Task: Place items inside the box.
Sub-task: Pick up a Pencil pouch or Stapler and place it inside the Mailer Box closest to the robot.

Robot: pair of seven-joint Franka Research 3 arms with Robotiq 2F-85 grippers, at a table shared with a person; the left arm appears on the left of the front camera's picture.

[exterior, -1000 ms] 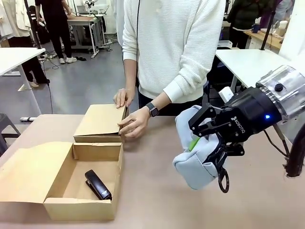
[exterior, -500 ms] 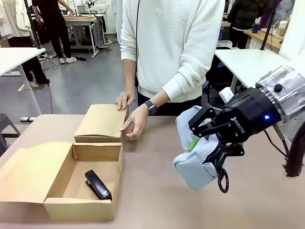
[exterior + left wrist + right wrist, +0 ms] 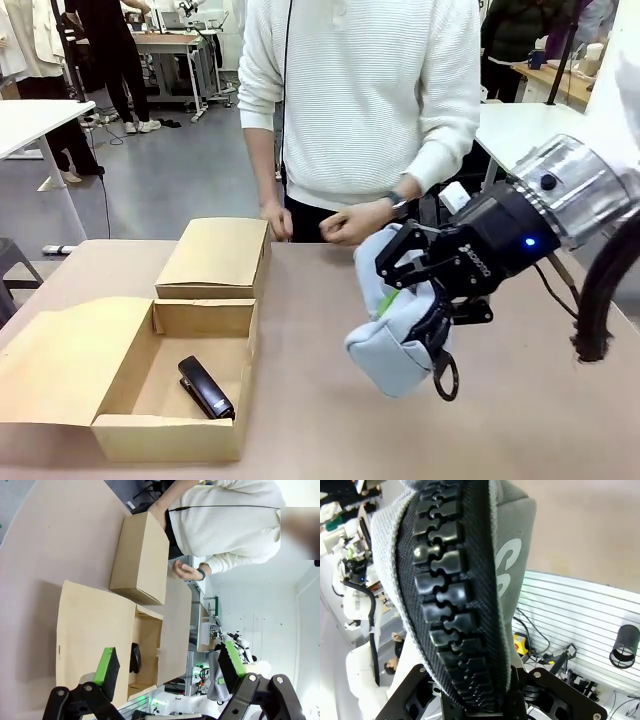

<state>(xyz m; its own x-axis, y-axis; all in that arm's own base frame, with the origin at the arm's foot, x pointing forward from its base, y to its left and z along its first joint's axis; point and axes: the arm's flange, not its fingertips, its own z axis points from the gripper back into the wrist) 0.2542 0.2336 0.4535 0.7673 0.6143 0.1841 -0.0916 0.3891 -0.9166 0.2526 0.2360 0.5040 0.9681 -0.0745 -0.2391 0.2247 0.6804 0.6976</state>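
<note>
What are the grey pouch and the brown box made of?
The grey pouch looks like soft woven fabric: it sags and shows a weave, with a chunky black zip, probably plastic. The box looks like plain matte cardboard, with folded flaps.

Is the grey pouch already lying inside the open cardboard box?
No, the right hand holds the grey pouch to the right of the open box, where one black stapler lies.

An open brown cardboard box (image 3: 165, 440) sits at the pale bench's (image 3: 320, 425) near left, a black stapler (image 3: 205, 388) lying inside. A closed brown cardboard box (image 3: 215, 255) stands just behind it. Right of both, the right tool (image 3: 422, 308) holds a grey fabric zip pouch (image 3: 385, 345) above the bench.
</note>
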